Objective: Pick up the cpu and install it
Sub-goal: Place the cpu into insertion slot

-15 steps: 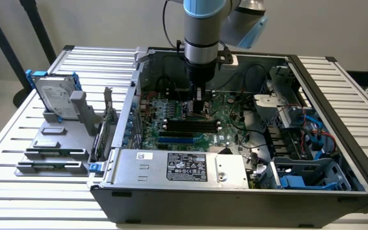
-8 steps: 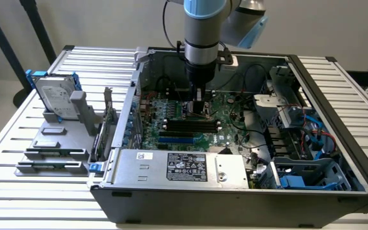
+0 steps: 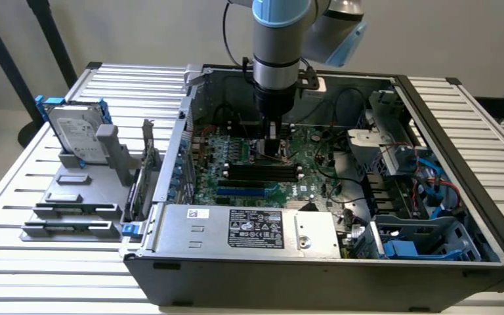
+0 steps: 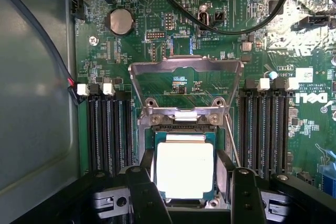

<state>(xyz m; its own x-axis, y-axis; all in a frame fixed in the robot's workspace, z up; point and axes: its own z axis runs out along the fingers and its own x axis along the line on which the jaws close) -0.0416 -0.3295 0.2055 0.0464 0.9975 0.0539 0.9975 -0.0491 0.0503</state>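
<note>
Right, tool [image 4: 195, 178] is in place: jaws either side of the cpu [image 4: 185, 166], whether either one touches its edge can't be told. The cpu lies flat in the socket [image 4: 181, 128] on the motherboard [image 4: 152, 30], with the load plate [image 4: 185, 65] tilted up. Seating looks square. My call: move strictly vertically, put no side load on the chip, and keep the fingers clear of the plate and memory slots [image 4: 107, 129].

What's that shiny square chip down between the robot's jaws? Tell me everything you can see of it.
The cpu is a small, flat, square chip with a pale shiny metal top and a thin green rim. It seems to lie level in the socket of the green motherboard, next to the metal retaining frame, which stands hinged open. The gripper has its jaws on either side of it; whether either one touches its edge cannot be told.
</note>
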